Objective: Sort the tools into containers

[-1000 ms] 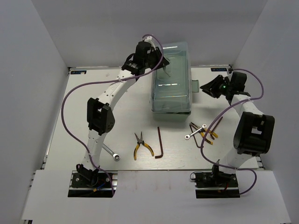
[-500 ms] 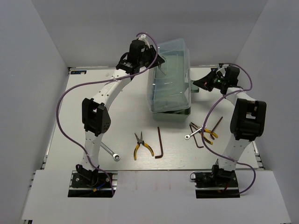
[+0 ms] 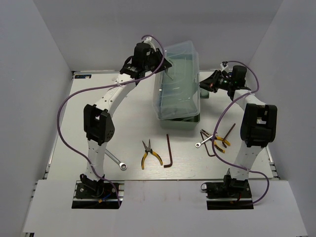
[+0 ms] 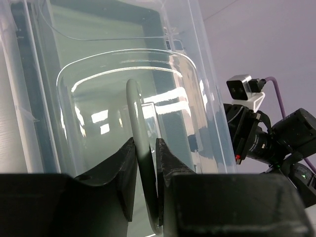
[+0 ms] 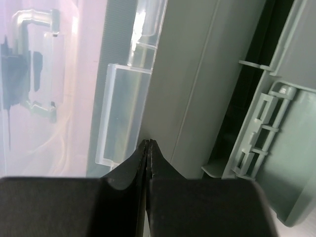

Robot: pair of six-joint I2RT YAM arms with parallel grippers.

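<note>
The pale mint-green toolbox (image 3: 180, 86) with its translucent lid stands at the back middle of the table. My left gripper (image 3: 167, 69) is shut on the lid's curved handle (image 4: 135, 111), which runs between its fingers (image 4: 146, 148). My right gripper (image 3: 204, 85) is shut and empty, its tips (image 5: 148, 143) touching the toolbox's right side wall (image 5: 197, 94) beside a translucent clasp (image 5: 121, 113). On the table lie a pair of pliers (image 3: 149, 154), a hex key (image 3: 169, 151) and a wrench (image 3: 117, 161). A second wrench (image 3: 206, 139), pliers (image 3: 220, 142) and hex key (image 3: 229, 131) lie in a cluster at the right.
White walls enclose the table on the left, back and right. The right arm's wrist and camera (image 4: 269, 140) show beyond the lid in the left wrist view. Both arm bases sit at the near edge.
My left gripper has moved left with the handle, and the lid has shifted with it. My right gripper has moved left until it touches the toolbox's right side. The tools have not moved.
</note>
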